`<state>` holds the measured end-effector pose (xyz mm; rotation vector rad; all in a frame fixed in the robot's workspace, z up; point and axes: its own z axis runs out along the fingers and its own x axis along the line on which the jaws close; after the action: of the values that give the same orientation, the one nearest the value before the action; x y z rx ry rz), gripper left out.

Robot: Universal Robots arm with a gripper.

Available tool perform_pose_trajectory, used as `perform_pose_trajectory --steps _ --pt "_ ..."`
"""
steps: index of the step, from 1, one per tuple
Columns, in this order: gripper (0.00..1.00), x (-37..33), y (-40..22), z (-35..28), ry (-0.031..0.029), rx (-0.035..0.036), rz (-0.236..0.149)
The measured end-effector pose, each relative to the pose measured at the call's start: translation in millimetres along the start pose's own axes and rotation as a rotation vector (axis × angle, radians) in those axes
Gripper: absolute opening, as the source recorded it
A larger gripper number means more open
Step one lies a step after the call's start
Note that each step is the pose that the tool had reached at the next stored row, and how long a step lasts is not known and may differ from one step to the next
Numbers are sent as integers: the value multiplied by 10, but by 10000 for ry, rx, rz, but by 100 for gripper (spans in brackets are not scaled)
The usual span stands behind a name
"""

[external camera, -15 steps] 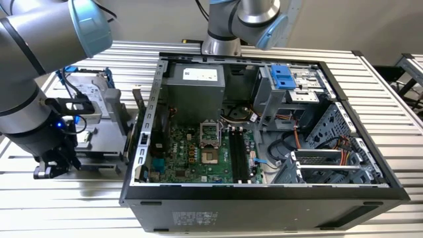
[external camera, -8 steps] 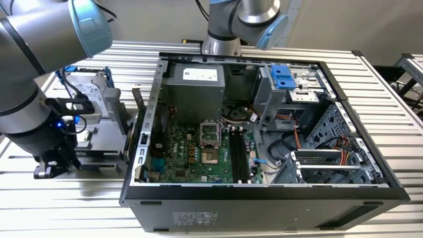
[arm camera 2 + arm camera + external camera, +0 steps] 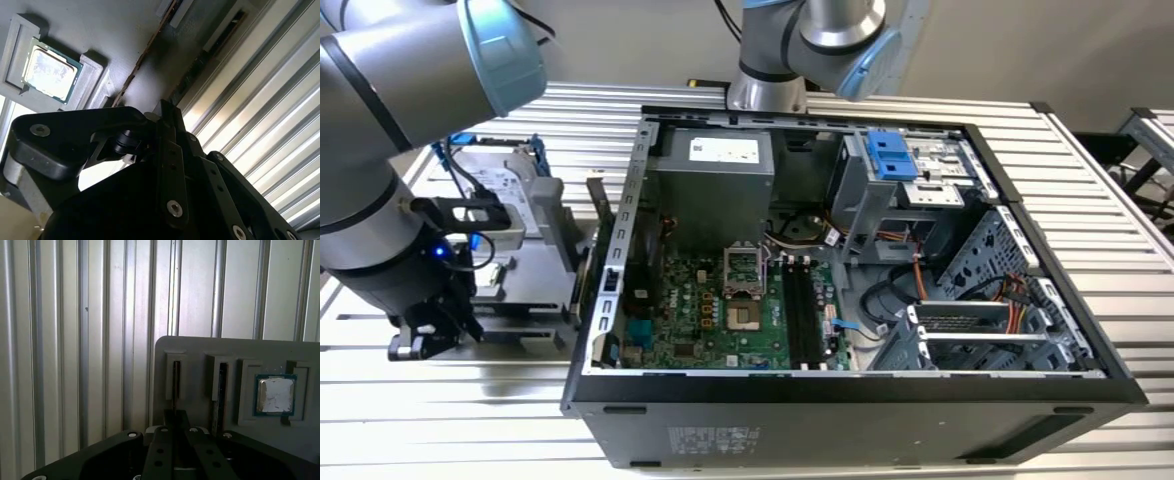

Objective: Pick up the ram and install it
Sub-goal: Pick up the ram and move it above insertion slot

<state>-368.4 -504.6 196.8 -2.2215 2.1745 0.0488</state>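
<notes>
The ram [image 3: 176, 382] stands edge-on in a slot of a grey holder plate [image 3: 200, 347], and a second thin stick [image 3: 221, 390] fills the slot beside it. In the second wrist view the ram [image 3: 142, 60] shows as a thin brown line on the same plate. My gripper [image 3: 175, 416] is shut on the ram, its tip at the ram's slot. In the exterior view the gripper [image 3: 424, 340] hangs low over the table on the exterior view's left, beside the holder. The motherboard's black memory slots [image 3: 803, 310] lie inside the open computer case [image 3: 854, 385].
A square silver processor chip [image 3: 274, 395] sits in a pocket of the holder, seen in both wrist views [image 3: 47, 70]. A silver hard drive in a blue frame [image 3: 500, 185] stands behind the holder. The table [image 3: 454, 430] is ribbed metal. A second arm's base [image 3: 767, 90] stands behind the case.
</notes>
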Motion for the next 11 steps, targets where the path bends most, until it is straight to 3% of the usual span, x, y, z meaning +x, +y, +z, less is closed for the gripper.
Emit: perform_pose_trajectory --steps 6,11 --pt "0 0 1 -3 0 0 0" --pt "0 -4 1 -88 1 -1 0"
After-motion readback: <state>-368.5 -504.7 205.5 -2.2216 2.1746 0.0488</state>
